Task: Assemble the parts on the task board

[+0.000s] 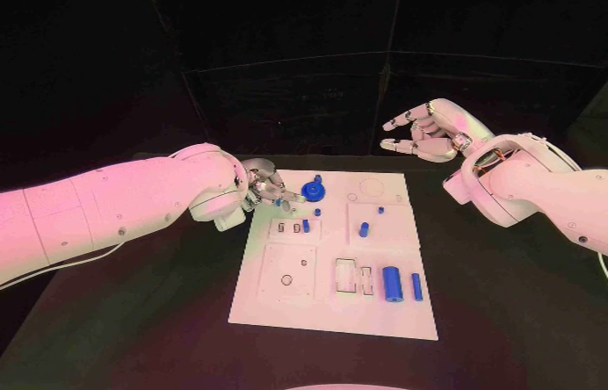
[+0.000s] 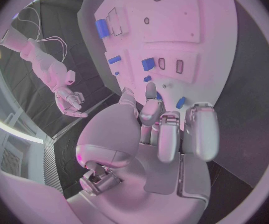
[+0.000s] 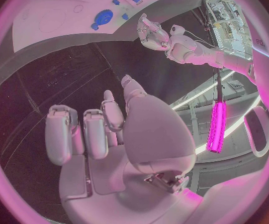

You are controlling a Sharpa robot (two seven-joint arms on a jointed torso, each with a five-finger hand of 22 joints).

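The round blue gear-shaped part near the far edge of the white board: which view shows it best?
The right wrist view shows the round blue gear-shaped part plainest, unobstructed on the white task board. The head view has it small, beside the left hand. In the left wrist view I cannot pick it out.

No legible text at this moment.
The task board (image 1: 332,258) carries outlined recesses and blue parts (image 1: 393,281) but no letters, numbers or brand marks that can be read; neither arm nor hand shows a readable label, and any small marking in the wrist views is too blurred to make out.
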